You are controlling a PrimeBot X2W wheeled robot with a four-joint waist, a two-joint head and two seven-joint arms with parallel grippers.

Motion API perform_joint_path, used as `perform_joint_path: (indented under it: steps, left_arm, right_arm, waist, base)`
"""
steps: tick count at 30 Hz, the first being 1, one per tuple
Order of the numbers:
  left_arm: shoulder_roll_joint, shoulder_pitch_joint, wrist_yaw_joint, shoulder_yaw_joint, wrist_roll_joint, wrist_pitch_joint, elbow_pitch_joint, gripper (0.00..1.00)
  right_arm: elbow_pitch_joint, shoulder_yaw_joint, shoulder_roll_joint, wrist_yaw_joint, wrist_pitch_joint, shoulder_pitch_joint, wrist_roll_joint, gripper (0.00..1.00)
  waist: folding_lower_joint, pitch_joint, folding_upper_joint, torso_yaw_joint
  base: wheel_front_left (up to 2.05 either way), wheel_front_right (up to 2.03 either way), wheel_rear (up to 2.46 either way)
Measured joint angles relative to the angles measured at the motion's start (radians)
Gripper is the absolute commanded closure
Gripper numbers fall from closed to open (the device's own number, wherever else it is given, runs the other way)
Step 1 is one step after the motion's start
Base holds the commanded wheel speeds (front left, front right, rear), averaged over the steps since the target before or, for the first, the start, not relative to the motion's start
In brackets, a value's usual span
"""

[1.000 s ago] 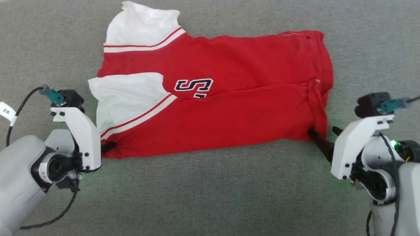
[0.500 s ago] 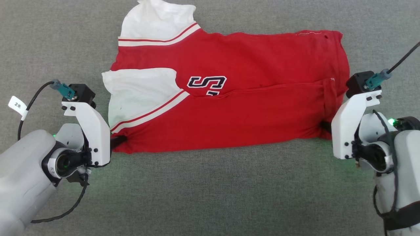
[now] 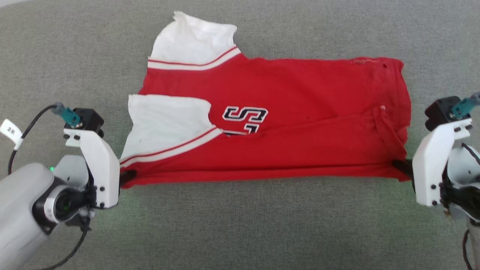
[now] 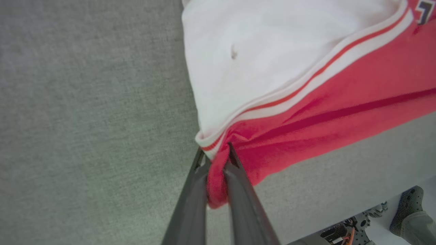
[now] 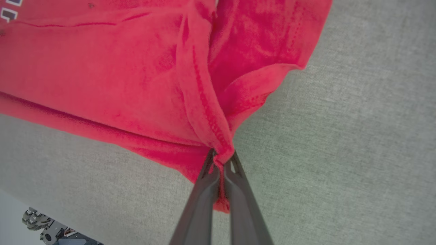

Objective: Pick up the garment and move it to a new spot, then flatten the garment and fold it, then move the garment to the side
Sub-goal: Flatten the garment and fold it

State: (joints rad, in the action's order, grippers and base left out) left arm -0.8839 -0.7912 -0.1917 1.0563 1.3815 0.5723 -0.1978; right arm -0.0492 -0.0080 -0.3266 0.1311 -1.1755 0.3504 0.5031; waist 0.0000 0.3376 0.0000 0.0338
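Bearing a dark "S" (image 3: 245, 114), the garment (image 3: 300, 93) lies taut between clamped fingers (image 4: 192, 204).

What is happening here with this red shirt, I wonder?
The robot is handling a red and white T-shirt on a grey fabric surface. The left gripper pinches its near left corner and the right gripper its near right corner. The near edge is stretched straight between them, with one lengthwise fold already made.

Left arm (image 3: 20, 204), right arm (image 3: 435, 165) held apart, jaws clamped.
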Motion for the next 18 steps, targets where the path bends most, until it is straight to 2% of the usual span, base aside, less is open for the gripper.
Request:
perform_joint_path:
  steps: [4, 8, 13, 14, 15, 16, 17, 18]
  left_arm:
    - [-0.06, 0.04, -0.07, 0.002, 0.009, 0.009, 0.131, 1.0]
    - [-0.094, 0.086, -0.126, 0.008, 0.026, 0.006, 0.236, 1.0]
    - [-0.087, 0.142, -0.153, 0.031, 0.031, -0.01, 0.264, 1.0]
    - [-0.077, 0.149, -0.155, 0.031, 0.041, -0.012, 0.253, 0.95]
    - [-0.066, 0.155, -0.157, 0.031, 0.046, -0.016, 0.237, 0.71]
    - [-0.059, 0.16, -0.157, 0.033, 0.046, -0.019, 0.223, 0.55]
    - [-0.054, 0.161, -0.157, 0.035, 0.045, -0.02, 0.207, 0.33]
    - [-0.049, 0.161, -0.156, 0.035, 0.045, -0.021, 0.194, 0.0]
  right_arm:
    - [-0.066, -0.032, -0.012, 0.0, -0.049, -0.056, 0.023, 1.0]
    - [-0.109, -0.064, -0.022, 0.0, -0.095, -0.116, 0.043, 1.0]
    - [-0.108, -0.081, -0.013, 0.0, -0.09, -0.166, 0.041, 1.0]
    - [-0.098, -0.077, -0.007, 0.0, -0.075, -0.168, 0.039, 1.0]
    - [-0.086, -0.067, -0.003, 0.0, -0.059, -0.168, 0.032, 1.0]
    - [-0.072, -0.058, -0.001, 0.0, -0.047, -0.168, 0.024, 1.0]
    - [-0.062, -0.051, 0.0, 0.0, -0.031, -0.168, 0.018, 0.83]
    - [-0.05, -0.044, 0.003, 0.0, -0.013, -0.166, 0.017, 0.58]
  waist:
    - [0.0, -0.008, 0.0, 0.002]
    - [0.0, -0.011, 0.0, 0.004]
    - [-0.0001, -0.011, 0.0, 0.003]
    - [0.0, -0.012, 0.0, 0.003]
    - [0.0, -0.013, 0.0, 0.002]
    - [0.0, -0.015, 0.0, 0.0]
    - [0.0, -0.017, 0.0, -0.001]
    - [0.0, -0.02, 0.0, -0.002]
  base:
    - [0.0, 0.0, 0.0]
    - [0.0, 0.0, 0.0]
    - [0.0, 0.0, 0.0]
    - [0.0, 0.0, 0.0]
    - [0.0, 0.0, 0.0]
    - [0.0, 0.0, 0.0]
    - [0.0, 0.0, 0.0]
    - [0.0, 0.0, 0.0]
